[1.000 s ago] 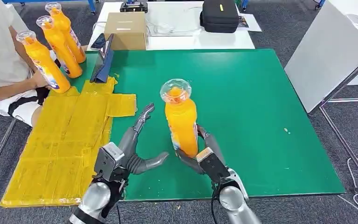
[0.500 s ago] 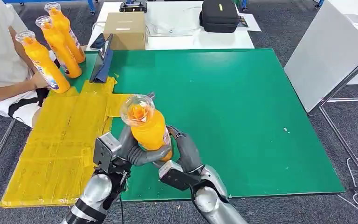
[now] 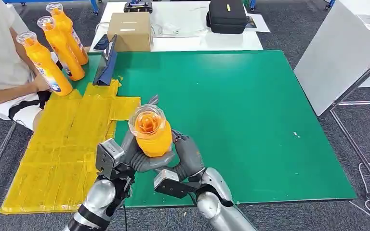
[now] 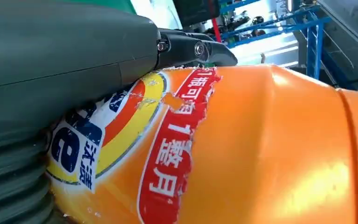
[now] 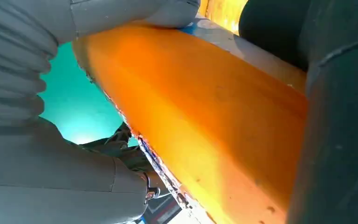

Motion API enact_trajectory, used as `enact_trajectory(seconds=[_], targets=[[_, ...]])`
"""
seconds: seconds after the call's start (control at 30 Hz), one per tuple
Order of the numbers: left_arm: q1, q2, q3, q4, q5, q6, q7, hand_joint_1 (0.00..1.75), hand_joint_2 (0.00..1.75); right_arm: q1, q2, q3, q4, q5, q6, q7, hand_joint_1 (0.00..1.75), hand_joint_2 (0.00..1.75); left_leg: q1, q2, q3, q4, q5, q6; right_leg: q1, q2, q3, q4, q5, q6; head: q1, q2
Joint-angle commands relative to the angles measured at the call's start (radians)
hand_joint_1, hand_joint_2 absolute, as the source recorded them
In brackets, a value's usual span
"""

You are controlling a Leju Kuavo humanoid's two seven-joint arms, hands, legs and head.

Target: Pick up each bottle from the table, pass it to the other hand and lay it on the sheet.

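I have the tall orange plastic bottle (image 3: 152, 134) gripped in my right hand (image 3: 187, 155) and against my open left hand (image 3: 134, 155), so I should let the right go only once the left grips tight.

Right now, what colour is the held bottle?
Orange bottle, with a clear cap; best in the head view.

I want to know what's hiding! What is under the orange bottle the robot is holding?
Both hands: the right hand wraps its fingers around the orange bottle, and the left hand is still open against it. The green mat beneath is mostly bare.
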Motion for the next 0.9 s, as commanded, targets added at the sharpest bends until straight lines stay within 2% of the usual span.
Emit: enact_trajectory(seconds=[0.03, 0.23, 0.3, 0.37, 0.4, 0.43, 0.47, 0.73, 0.77, 0.9], targets=[[-0.057, 0.017, -0.033, 0.068, 0.000, -0.001, 0.011, 0.00, 1.75, -0.022, -0.022, 0.095, 0.051, 0.018, 0.002, -0.010, 1.75, 1.75, 0.001, 0.000, 0.005, -0.001, -0.001, 0.000, 0.001, -0.001, 0.006, -0.002, -0.001, -0.002, 0.000, 0.000], [-0.057, 0.017, -0.033, 0.068, 0.000, -0.001, 0.011, 0.00, 1.75, -0.022, -0.022, 0.095, 0.051, 0.018, 0.002, -0.010, 1.75, 1.75, 0.001, 0.000, 0.007, -0.002, -0.002, 0.000, 0.001, -0.002, 0.008, -0.002, -0.002, -0.003, 0.000, 0.000], [-0.057, 0.017, -0.033, 0.068, 0.000, -0.001, 0.011, 0.00, 1.75, -0.022, -0.022, 0.095, 0.051, 0.018, 0.002, -0.010, 1.75, 1.75, 0.000, 0.000, 0.003, -0.001, -0.001, 0.000, 0.000, -0.001, 0.003, -0.001, -0.001, -0.001, 0.000, 0.000], [-0.050, 0.012, -0.019, 0.064, 0.015, 0.004, 0.004, 0.00, 1.75, -0.021, -0.030, 0.120, 0.037, 0.034, 0.001, -0.007, 1.75, 1.75, 0.001, 0.000, 0.007, -0.002, -0.002, 0.000, 0.001, -0.002, 0.008, -0.002, -0.002, -0.003, 0.000, 0.000], [-0.046, 0.005, -0.008, 0.061, 0.032, 0.007, 0.001, 1.62, 1.75, -0.021, -0.033, 0.130, 0.035, 0.047, -0.004, 0.001, 1.75, 1.75, 0.001, 0.000, 0.006, -0.001, -0.002, 0.000, 0.001, -0.001, 0.006, -0.002, -0.002, -0.002, 0.000, 0.000], [-0.047, 0.006, -0.001, 0.062, 0.043, 0.007, -0.001, 1.75, 1.75, -0.018, -0.034, 0.137, 0.030, 0.046, -0.006, 0.006, 1.75, 1.75, 0.001, 0.001, 0.008, -0.002, -0.002, 0.000, 0.002, -0.001, 0.009, -0.003, -0.002, -0.003, 0.000, 0.000], [-0.047, 0.005, 0.003, 0.061, 0.045, 0.010, -0.003, 1.75, 1.75, -0.017, -0.034, 0.137, 0.029, 0.044, -0.008, 0.009, 1.75, 1.75, 0.001, 0.001, 0.004, -0.001, -0.001, 0.000, 0.001, -0.001, 0.005, -0.002, -0.001, -0.002, 0.000, 0.000], [-0.037, -0.004, 0.046, 0.034, 0.061, 0.066, -0.038, 1.75, 1.75, -0.007, -0.045, 0.112, 0.032, -0.013, -0.005, 0.022, 1.75, 1.75, 0.001, 0.000, 0.004, -0.001, -0.001, 0.000, 0.001, -0.001, 0.004, -0.002, -0.001, -0.002, 0.000, 0.000], [-0.032, -0.002, 0.074, 0.006, 0.056, 0.128, -0.078, 1.75, 1.75, 0.012, -0.039, 0.068, 0.024, -0.094, 0.009, 0.021, 1.75, 1.75, 0.001, 0.000, 0.007, -0.001, -0.002, 0.000, 0.001, -0.002, 0.007, -0.002, -0.002, -0.002, 0.000, 0.000], [-0.033, 0.017, 0.083, -0.021, 0.058, 0.139, -0.064, 1.75, 1.75, 0.023, -0.048, 0.044, -0.001, -0.126, 0.007, 0.007, 1.75, 1.75, 0.001, -0.001, 0.006, -0.001, -0.002, 0.000, 0.002, -0.002, 0.007, -0.002, -0.002, -0.003, 0.000, 0.000]])
